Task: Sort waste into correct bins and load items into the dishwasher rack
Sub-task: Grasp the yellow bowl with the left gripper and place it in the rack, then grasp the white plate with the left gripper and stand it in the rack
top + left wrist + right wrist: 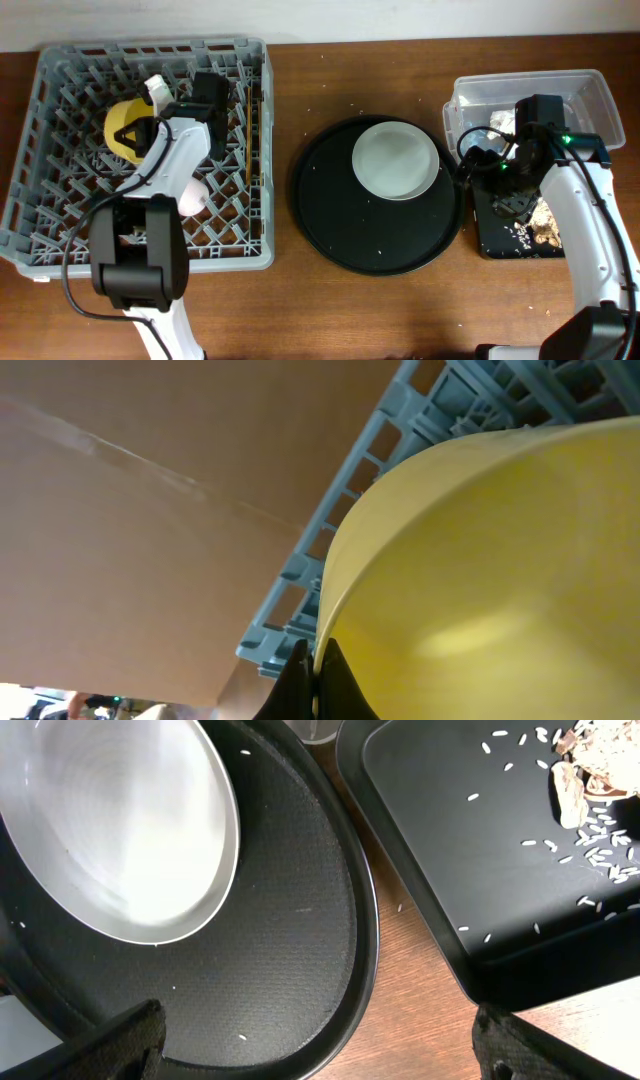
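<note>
Pinching the thin rim of the yellow round bowl, the left gripper has its jaws closed tight over the large grey plastic lattice rack. So narrow a hold could slip and tip the bowl onto the pegs. The right gripper gapes wide and empty, with the pale grey round plate ahead-left of its jaws. The brown wooden table is grain-speckled, and a pale wall stands behind.

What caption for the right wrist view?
Open right gripper over gap between round tray with grey plate and grain-strewn black bin.
</note>
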`<move>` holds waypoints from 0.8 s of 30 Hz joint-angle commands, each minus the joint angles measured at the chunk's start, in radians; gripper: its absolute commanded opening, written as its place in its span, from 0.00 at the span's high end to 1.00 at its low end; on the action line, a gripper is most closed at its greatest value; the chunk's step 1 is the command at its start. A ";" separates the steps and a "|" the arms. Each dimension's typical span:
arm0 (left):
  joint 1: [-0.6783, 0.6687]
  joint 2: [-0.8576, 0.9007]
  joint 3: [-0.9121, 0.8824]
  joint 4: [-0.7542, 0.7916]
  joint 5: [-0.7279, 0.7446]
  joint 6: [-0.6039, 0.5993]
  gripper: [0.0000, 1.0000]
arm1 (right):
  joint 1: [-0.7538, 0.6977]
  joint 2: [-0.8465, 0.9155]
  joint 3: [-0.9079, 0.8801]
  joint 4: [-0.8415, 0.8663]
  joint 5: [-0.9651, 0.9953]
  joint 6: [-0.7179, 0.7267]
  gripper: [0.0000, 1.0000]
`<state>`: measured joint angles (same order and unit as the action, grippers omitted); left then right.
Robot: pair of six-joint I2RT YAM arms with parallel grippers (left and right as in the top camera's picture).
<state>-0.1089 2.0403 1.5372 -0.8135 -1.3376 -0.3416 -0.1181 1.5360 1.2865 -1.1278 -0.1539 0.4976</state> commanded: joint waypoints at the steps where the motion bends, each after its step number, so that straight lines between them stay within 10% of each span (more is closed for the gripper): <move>1: -0.002 0.037 -0.004 -0.011 0.018 -0.009 1.00 | 0.000 -0.005 0.006 -0.003 0.016 0.005 0.02; 5: -0.005 0.037 -0.004 -0.105 0.042 -0.010 0.99 | 0.000 -0.005 0.006 -0.002 0.016 0.005 0.02; 15: -0.126 -0.061 0.008 -0.251 0.312 -0.010 0.45 | 0.000 -0.005 0.006 -0.003 0.016 0.005 0.02; 21: -0.200 -0.284 0.085 -0.068 1.301 0.066 0.35 | 0.000 -0.003 0.006 -0.002 0.016 0.005 0.01; 24: -0.310 -0.195 0.083 0.035 1.422 0.097 0.39 | 0.000 -0.003 0.006 -0.002 0.016 0.005 0.02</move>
<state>-0.3412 1.7599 1.6215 -0.8242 -0.1318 -0.2863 -0.1181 1.5360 1.2865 -1.1294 -0.1535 0.4984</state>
